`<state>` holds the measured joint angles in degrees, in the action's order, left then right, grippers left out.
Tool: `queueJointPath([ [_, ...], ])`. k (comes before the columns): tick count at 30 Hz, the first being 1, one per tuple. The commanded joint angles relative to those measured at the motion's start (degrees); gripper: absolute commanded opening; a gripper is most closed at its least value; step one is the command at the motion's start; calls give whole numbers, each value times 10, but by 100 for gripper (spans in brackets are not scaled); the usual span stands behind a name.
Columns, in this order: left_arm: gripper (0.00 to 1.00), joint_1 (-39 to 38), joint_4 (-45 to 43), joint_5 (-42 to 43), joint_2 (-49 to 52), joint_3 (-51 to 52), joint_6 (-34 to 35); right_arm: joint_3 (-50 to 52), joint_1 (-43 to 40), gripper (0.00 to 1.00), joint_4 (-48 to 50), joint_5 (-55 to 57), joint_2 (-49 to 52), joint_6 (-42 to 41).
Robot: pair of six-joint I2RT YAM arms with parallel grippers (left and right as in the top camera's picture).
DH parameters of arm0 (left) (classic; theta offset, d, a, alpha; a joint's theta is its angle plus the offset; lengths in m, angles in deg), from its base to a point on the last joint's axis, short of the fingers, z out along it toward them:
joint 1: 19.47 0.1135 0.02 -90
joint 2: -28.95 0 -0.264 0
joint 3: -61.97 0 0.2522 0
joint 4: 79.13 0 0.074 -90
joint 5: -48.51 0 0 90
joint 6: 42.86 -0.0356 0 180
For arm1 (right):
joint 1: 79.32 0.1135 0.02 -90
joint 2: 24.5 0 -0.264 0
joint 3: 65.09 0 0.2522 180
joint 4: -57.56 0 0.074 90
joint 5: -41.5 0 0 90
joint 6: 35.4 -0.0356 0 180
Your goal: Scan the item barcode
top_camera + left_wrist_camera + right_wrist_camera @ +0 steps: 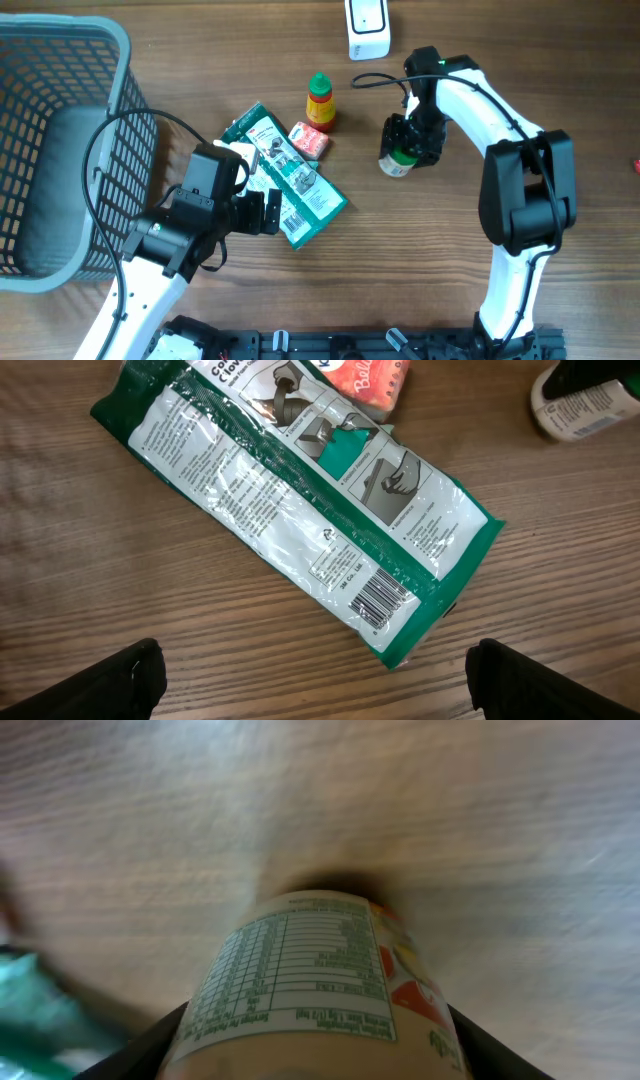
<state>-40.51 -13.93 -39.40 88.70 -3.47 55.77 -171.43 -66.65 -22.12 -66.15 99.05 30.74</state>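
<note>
On wood-grain table (200,60), cylindrical bottle (320,980)

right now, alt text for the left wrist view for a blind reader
A green and clear plastic packet lies diagonally on a wooden table, its barcode face up near the lower right end. The open left gripper hovers above it, touching nothing. An orange pack and a white bottle sit at the top edge.
</note>
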Motion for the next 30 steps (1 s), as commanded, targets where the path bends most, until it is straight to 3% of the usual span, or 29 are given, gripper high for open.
queueJointPath([
  [1, 100, 3, 0, 9, 0, 2, -9, 3, -35, 54, -19, -112, 5, -20],
  [14, 100, 3, 0, 9, 0, 2, -9, 3, -111, 54, -124, -226, 2, 32],
  [24, 100, 3, 0, 9, 0, 2, -9, 3, -113, 54, -230, -298, 2, 61],
  [30, 100, 3, 0, 9, 0, 2, -9, 3, -107, 52, -236, -365, 1, 58],
])
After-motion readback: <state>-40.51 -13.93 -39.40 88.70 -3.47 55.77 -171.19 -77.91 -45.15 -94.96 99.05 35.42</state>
